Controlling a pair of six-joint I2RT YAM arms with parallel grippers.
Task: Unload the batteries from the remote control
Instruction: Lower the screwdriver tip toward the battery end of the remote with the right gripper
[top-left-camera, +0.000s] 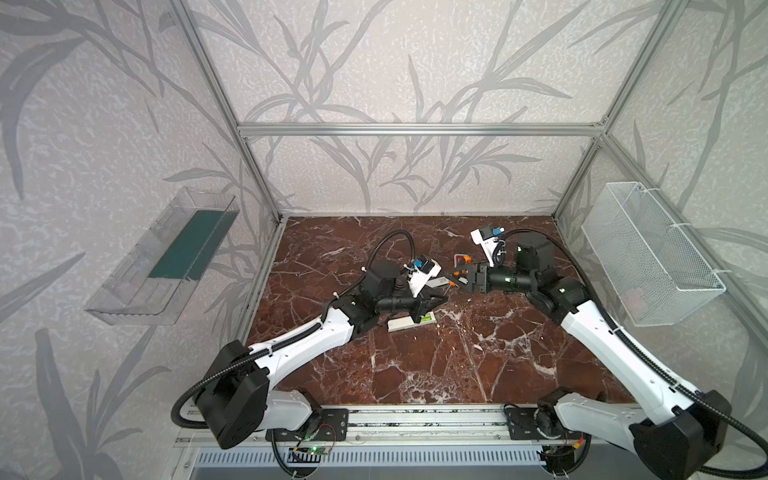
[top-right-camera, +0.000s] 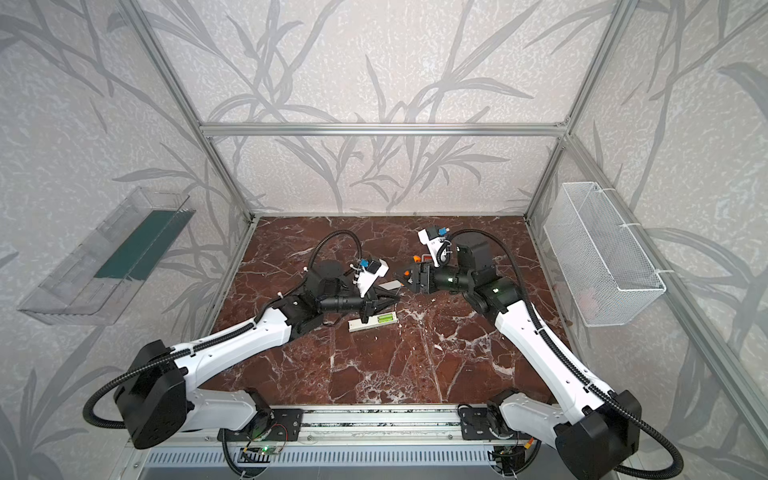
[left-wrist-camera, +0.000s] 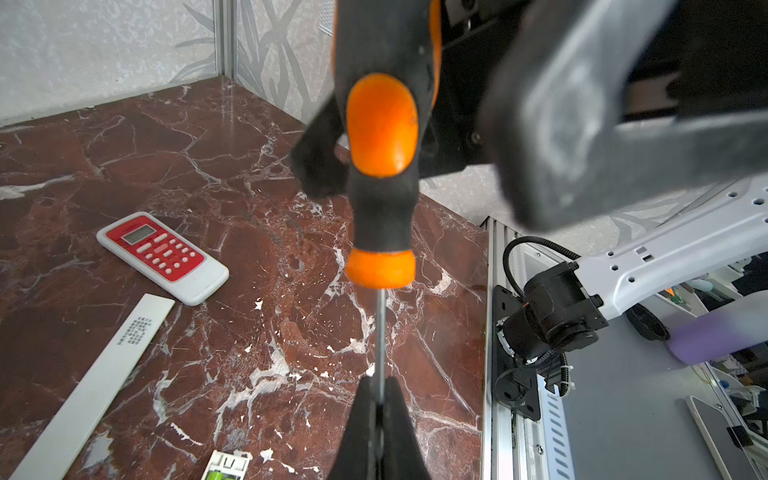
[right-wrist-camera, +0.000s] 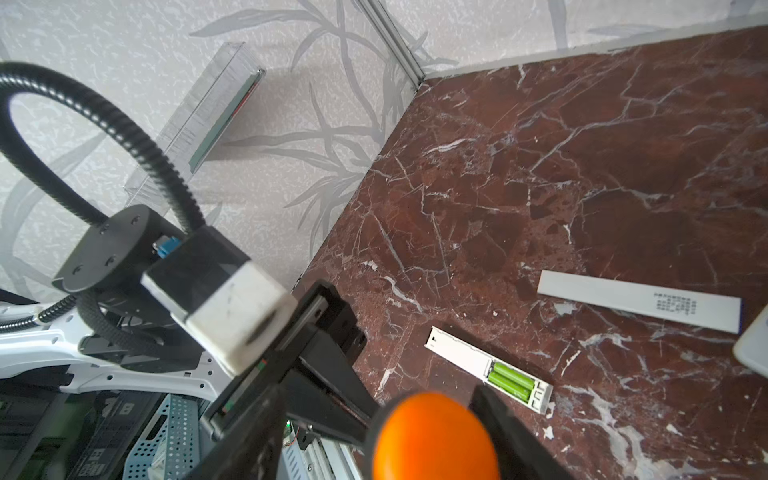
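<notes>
A slim white remote control (top-left-camera: 409, 323) (top-right-camera: 370, 323) (right-wrist-camera: 461, 355) lies face down with its compartment uncovered. Two lime-green batteries (right-wrist-camera: 511, 380) (top-left-camera: 426, 319) (top-right-camera: 384, 319) lie side by side in it. High above the table, my left gripper (left-wrist-camera: 380, 382) (top-left-camera: 440, 299) is shut on the thin metal shaft of an orange-and-black screwdriver (left-wrist-camera: 382, 124). My right gripper (right-wrist-camera: 382, 390) (top-left-camera: 457, 278) stands open around the handle's orange end (right-wrist-camera: 432, 436), with a gap beside it.
A long white cover strip (left-wrist-camera: 95, 386) (right-wrist-camera: 636, 305) and a red-and-white remote (left-wrist-camera: 162, 257) lie on the marble table behind the grippers. A clear bin (top-left-camera: 166, 257) hangs on the left wall and a wire basket (top-left-camera: 648, 253) on the right wall.
</notes>
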